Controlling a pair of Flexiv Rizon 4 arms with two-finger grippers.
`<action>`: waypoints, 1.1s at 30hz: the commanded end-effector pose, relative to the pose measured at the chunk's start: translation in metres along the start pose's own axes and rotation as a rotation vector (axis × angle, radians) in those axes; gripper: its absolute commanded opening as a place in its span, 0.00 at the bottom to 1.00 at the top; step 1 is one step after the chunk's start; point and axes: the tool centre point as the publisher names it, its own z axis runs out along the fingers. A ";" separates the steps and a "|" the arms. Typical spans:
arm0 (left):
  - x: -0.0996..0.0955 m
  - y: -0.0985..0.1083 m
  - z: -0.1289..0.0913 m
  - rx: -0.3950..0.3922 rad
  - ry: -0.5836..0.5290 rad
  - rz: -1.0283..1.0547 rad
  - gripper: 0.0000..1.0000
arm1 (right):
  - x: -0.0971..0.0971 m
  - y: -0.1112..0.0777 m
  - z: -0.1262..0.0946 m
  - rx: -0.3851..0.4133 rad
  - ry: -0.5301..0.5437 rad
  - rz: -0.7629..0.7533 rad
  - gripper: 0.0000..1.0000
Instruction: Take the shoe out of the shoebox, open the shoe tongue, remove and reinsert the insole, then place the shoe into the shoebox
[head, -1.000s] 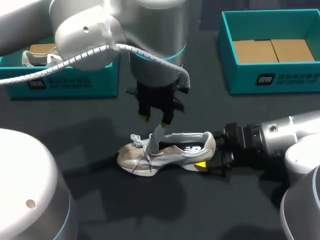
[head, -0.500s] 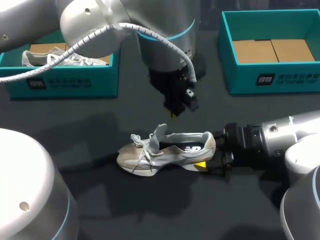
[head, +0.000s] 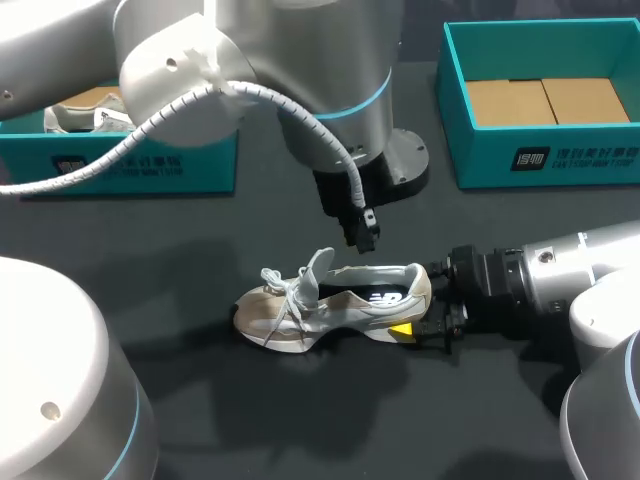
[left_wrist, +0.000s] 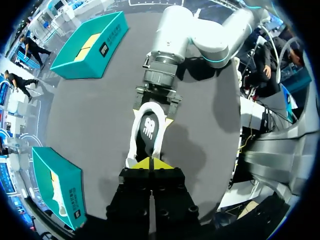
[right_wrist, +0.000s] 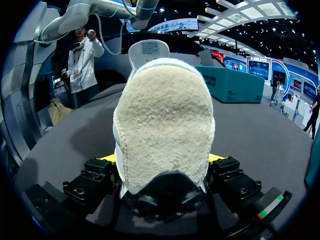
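shoe (head: 335, 303) on its sole on worktop (head: 260, 420), heel clamped in my right pincer (head: 415, 328); left pincer (head: 362, 235) closed, empty, above the collar; risk: pulling the insole (left_wrist: 148, 131) drags heel loose, shoe tips

- The shoe (head: 335, 305) has a matt side of pale woven cloth with smoother panels. Its heel (right_wrist: 162, 120) is cream, nappy and rough, like suede.
- The table (head: 200, 400) under the shoe is dark, matt and even.
- The shoebox (head: 560, 155) beyond the heel is matt teal card, with a plain brown cardboard floor (head: 540, 100).
- The left arm (head: 320, 60) above the shoe has a smooth, satin silver-grey shell and carries a white ribbed plastic hose (head: 110, 152).
- The right gripper (head: 412, 312) at the heel has a matt black body and bright, smooth yellow tips.
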 end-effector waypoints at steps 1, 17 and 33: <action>0.000 0.004 0.000 0.009 0.000 0.010 0.00 | 0.001 0.001 0.000 0.004 -0.001 0.000 0.00; -0.004 -0.006 0.062 -0.013 0.056 0.112 0.00 | 0.001 0.001 0.000 0.004 -0.001 0.000 0.00; -0.012 -0.001 0.082 -0.004 0.087 0.136 0.00 | 0.001 0.001 0.000 0.004 -0.001 0.000 0.00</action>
